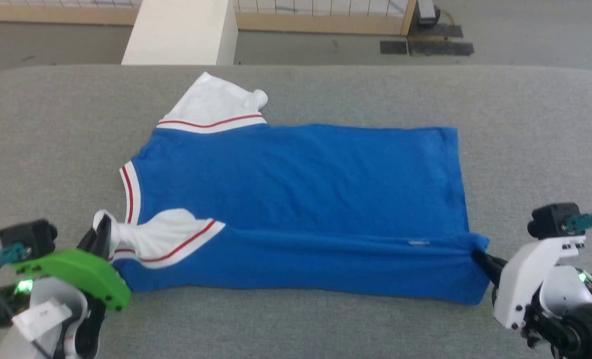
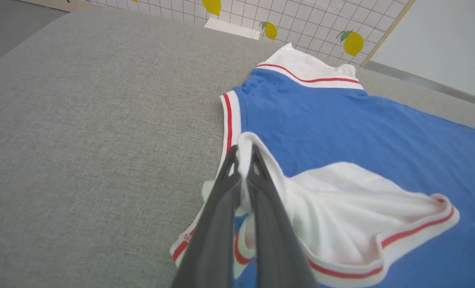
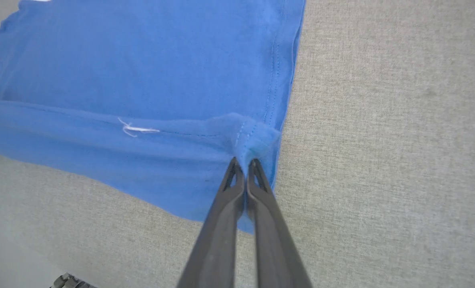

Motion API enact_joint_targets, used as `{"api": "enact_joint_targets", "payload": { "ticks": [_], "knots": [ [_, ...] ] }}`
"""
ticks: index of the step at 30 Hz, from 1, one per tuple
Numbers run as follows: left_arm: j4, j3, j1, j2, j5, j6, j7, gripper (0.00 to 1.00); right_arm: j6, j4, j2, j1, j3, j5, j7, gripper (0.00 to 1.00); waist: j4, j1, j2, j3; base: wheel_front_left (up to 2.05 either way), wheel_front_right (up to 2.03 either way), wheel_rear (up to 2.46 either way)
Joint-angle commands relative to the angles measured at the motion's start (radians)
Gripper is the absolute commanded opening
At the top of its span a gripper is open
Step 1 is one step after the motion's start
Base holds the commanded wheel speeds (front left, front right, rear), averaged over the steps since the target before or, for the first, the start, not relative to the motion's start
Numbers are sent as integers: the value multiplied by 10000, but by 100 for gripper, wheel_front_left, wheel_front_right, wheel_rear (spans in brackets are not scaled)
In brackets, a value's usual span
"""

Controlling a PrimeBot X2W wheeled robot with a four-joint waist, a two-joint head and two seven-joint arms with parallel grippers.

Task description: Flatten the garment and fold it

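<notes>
Closest to me are both arms, low at the near edge of the desk. My left end effector is pinched tight on the white near sleeve of the royal-blue T-shirt. In the left wrist view, that end effector has a thin fold of white cloth squeezed between its fingers, with the sleeve's red stripe trim curling off to one side. My right end effector is closed on the near corner of the hem. In the right wrist view the blue fabric bunches into a small peak right at its tips.

The T-shirt lies spread across the middle of the grey cloth-covered desk, with the collar toward my left and the hem toward my right. Its near side is turned up over the body in a long band running between my two grips. The near sleeve rests on the blue. The far sleeve sticks out flat on the side away from me. A short white thread sits on the folded band near the hem.

Beyond the desk, well apart from the shirt, a white block stands on the grey floor. Behind it is a wood-framed grid panel with yellow lemon shapes on it, and dark mats lie at its foot.
</notes>
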State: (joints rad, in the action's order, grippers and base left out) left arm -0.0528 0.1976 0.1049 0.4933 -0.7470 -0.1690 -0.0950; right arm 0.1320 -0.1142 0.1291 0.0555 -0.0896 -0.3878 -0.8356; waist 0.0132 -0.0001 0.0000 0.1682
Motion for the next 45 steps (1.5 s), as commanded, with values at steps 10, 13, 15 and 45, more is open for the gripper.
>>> {"api": "enact_joint_targets", "payload": {
  "ticks": [10, 13, 15, 45],
  "knots": [
    [-2205, 534, 2262, -456, 532, 597, 571, 0, -13, 1303, -128, 1546, 503, 625, 44, 0, -60, 1, 0, 1462, 0, 0, 0],
    [-2995, 735, 2609, -703, 590, 684, 637, 0, -13, 1740, -173, 1752, 613, 677, 15, 0, -20, 1, 0, 1601, 0, 0, 0],
    [-3468, 808, 2773, -856, 545, 732, 621, 0, -13, 1991, -122, 1794, 721, 753, -115, 0, -5, 1, 0, 1626, 0, 0, 0],
    [66, 821, -91, 525, -453, -1642, -3788, 100, -13, -725, -577, 200, -983, 455, -136, 100, 155, 1, 0, 100, 0, 0, 0]
  ]
}}
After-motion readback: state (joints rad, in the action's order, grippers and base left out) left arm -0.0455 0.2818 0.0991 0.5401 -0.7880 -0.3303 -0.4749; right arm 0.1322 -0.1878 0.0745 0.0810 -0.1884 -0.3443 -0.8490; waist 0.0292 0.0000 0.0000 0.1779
